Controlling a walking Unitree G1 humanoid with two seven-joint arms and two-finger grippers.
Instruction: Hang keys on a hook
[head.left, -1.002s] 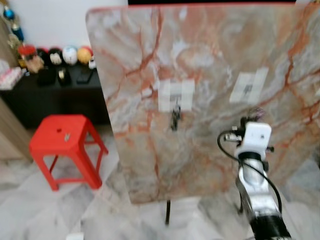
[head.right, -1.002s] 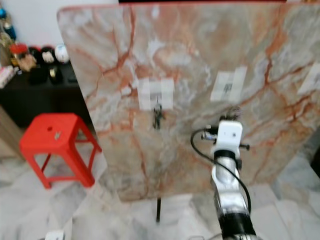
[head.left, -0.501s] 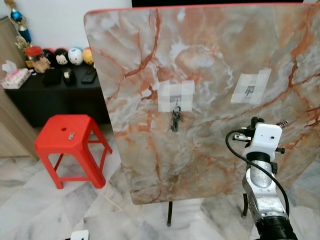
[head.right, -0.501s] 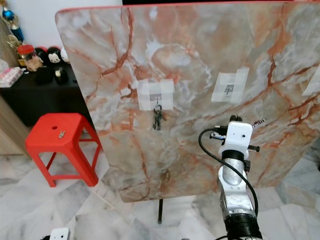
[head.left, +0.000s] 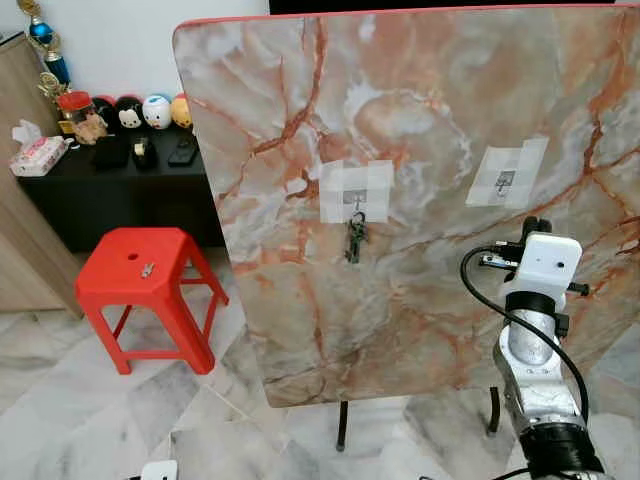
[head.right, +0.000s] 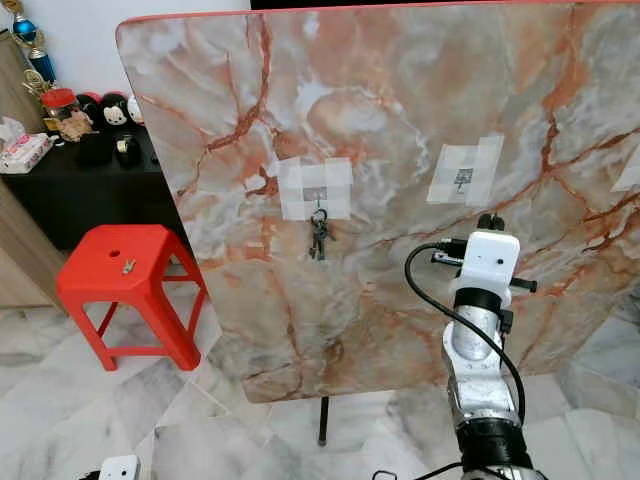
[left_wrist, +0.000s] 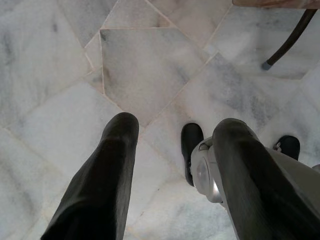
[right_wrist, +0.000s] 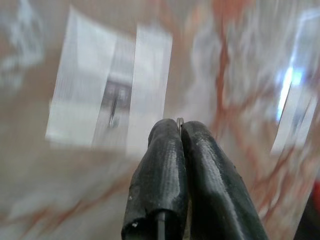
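The upright board has a glossy marble-look face, cream veined in orange, with matt white tape patches stuck on it. The keys look like dark metal. The stool is smooth red plastic. The floor is polished grey-white marble tile. The right gripper has matt black rubbery fingers; its arm is brushed silver metal

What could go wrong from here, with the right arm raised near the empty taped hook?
1. The right end effector pinches just a sliver of a metal piece at its tips; it could slip out.
2. The empty hook is tiny and held by tape; a push might peel it off.
3. The board stands on thin legs, so pressing could rock it.
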